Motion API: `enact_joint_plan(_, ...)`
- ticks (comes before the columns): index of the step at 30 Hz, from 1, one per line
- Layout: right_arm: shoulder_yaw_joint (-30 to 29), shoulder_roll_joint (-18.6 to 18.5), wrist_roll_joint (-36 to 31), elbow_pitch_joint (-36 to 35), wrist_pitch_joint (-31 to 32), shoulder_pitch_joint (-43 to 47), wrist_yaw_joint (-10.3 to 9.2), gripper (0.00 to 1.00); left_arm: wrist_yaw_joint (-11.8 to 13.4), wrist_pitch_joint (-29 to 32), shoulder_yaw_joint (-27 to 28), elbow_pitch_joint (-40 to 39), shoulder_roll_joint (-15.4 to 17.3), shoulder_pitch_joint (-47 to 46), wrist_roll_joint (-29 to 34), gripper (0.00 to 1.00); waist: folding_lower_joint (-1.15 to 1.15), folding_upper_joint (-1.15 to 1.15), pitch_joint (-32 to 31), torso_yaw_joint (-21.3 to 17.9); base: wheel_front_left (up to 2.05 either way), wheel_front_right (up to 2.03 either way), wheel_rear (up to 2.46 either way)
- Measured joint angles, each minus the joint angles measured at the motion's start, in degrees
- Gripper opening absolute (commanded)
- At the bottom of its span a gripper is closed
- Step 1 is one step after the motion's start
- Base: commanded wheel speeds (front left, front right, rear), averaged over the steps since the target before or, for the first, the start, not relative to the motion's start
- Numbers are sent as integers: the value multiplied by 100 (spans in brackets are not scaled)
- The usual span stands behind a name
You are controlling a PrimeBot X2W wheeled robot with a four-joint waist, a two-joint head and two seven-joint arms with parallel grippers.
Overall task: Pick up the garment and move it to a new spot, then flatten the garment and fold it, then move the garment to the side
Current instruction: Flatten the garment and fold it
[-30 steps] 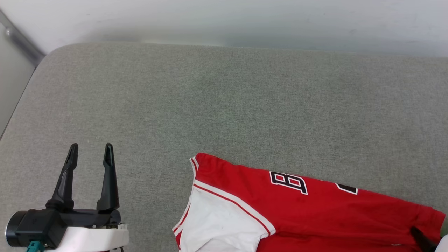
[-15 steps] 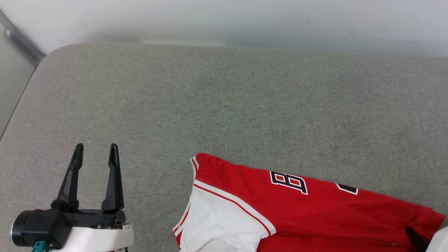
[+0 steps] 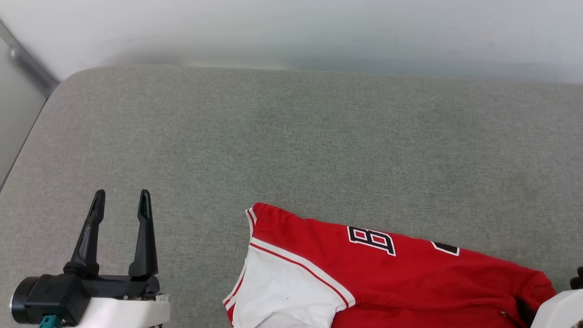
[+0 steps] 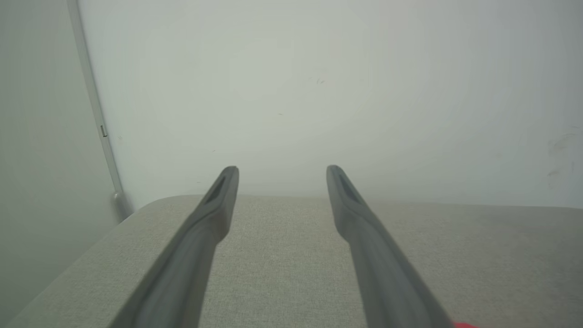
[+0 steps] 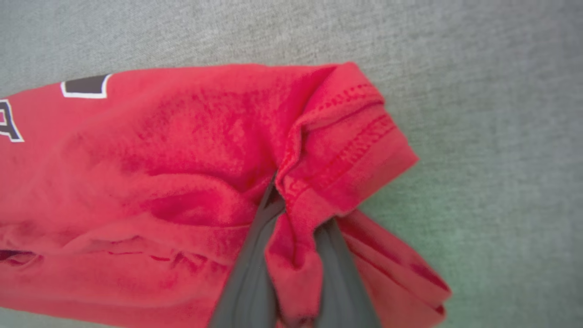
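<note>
red garment (image 5: 182,150), hem pinched by right gripper (image 5: 297,218)

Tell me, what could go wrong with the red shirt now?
1. The right gripper pinches just a bunched corner of the garment, so a pull might make the cloth slip out.
2. The left gripper is open and apart from the garment, over the grey padded surface, so a one-corner pull may drag the garment into a crumpled heap instead of flat.

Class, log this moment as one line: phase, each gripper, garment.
phase: grasp | left gripper: open, apart from garment | right gripper: shut on garment hem | garment: lying on grey surface
</note>
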Motion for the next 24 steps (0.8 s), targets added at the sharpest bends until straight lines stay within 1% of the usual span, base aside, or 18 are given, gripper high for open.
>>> enact_joint_plan(3,-135,-40,-63,-14,-64,-72,3,0,-1,0,1,-1,0,32,-1,100,0,0,-47,-39,0,0,0)
enact_joint_plan(8,-552,-231,-151,5,-121,-187,2,0,0,0,-4,-3,-1,49,-2,100,1,0,-113,-84,0,0,0)
enact_joint_plan(12,-745,-258,-15,-45,-76,-297,-2,0,-1,0,-22,2,-4,59,-3,100,0,0,-157,-92,0,0,0)
enact_joint_plan(17,-601,-182,244,-449,123,-291,-3,0,-1,0,-45,23,-9,81,-16,100,0,0,-228,-61,0,0,0)
enact_joint_plan(24,-121,102,519,-1539,681,113,-3,0,-1,0,-68,88,-15,156,-53,100,0,0,-357,2,0,0,0)
